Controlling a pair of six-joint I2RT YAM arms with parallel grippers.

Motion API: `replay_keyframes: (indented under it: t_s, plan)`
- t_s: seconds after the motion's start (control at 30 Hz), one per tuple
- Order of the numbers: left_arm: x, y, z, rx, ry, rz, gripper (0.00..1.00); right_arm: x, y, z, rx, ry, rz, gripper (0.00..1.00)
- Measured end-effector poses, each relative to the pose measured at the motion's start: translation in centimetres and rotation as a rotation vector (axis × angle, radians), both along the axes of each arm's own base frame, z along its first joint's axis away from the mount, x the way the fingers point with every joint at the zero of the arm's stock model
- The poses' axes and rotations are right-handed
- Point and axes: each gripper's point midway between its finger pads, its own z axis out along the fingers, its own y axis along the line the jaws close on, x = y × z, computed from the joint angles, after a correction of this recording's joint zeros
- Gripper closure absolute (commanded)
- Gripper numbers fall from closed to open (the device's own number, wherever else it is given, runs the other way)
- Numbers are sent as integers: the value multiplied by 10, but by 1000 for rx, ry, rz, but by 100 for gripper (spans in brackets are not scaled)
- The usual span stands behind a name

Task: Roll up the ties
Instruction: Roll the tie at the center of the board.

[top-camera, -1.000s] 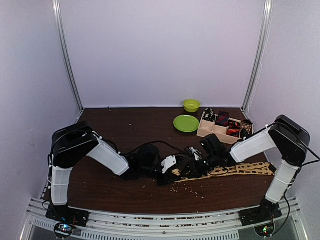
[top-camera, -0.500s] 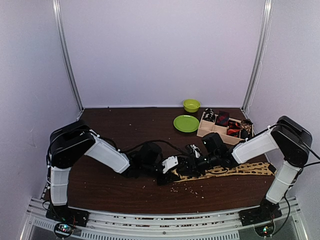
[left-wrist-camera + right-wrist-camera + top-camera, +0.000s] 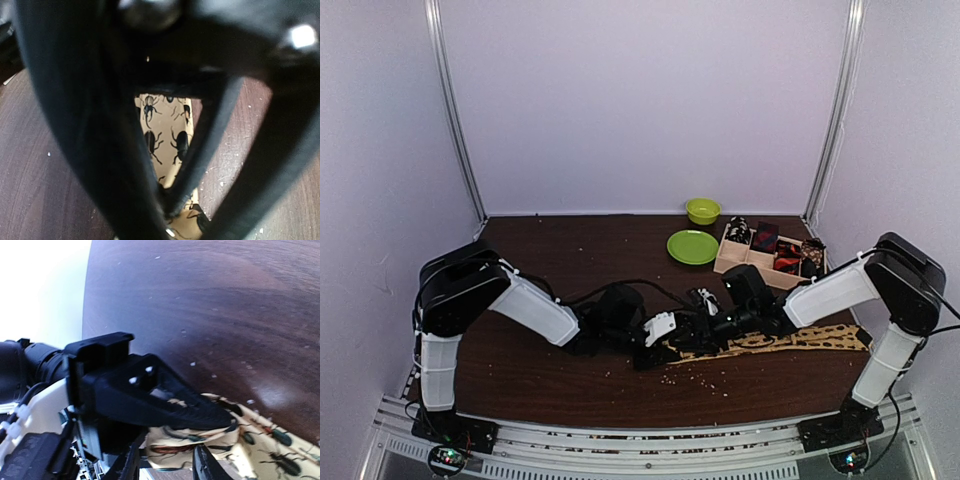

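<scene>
Tan tie (image 3: 790, 340), printed with dark insect shapes, lies flat along the near part of the table (image 3: 550, 260). It runs from in front of my right arm's base leftward to the middle, where its narrow end is folded over on itself. My left wrist view shows the same print (image 3: 167, 135) framed between my own fingers. My right wrist view shows the folded end and the flat cloth (image 3: 260, 447) trailing off to the right.

My left gripper (image 3: 665, 340) sits at that folded end. Its jaws are closed on the fold: the fingers converge to their tips on the cloth (image 3: 167, 207), and seen from my right wrist one black finger (image 3: 165, 405) lies across the top of the fold, with cloth tucked beneath it.

My right gripper (image 3: 705, 318) is just beside the left one, on the far side of the tie. Its jaws stand apart (image 3: 167, 467), clamping nothing, with the fold just beyond the gap.

Pale specks (image 3: 705, 378) dot the table near the tie. Well apart, at the far right, a wooden tray (image 3: 725, 262) holds small rolled ties (image 3: 765, 238), dark, red and black-and-white. Left of the tray is a green plate (image 3: 692, 247), and behind that a green bowl (image 3: 702, 210).
</scene>
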Motion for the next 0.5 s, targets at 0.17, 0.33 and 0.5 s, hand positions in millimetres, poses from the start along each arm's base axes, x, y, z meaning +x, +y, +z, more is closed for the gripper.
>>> replay_keyframes:
  t_s: [0.17, 0.33, 0.5]
  plan:
    - [0, 0, 0, 0, 0, 0, 70, -4, 3, 5, 11, -11, 17, 69]
    - [0, 0, 0, 1, 1, 1, 70, -4, 3, 1, 0, -10, 16, 81]
    - [0, 0, 0, 2, 1, 0, 70, -3, 2, -4, -13, -13, 21, 81]
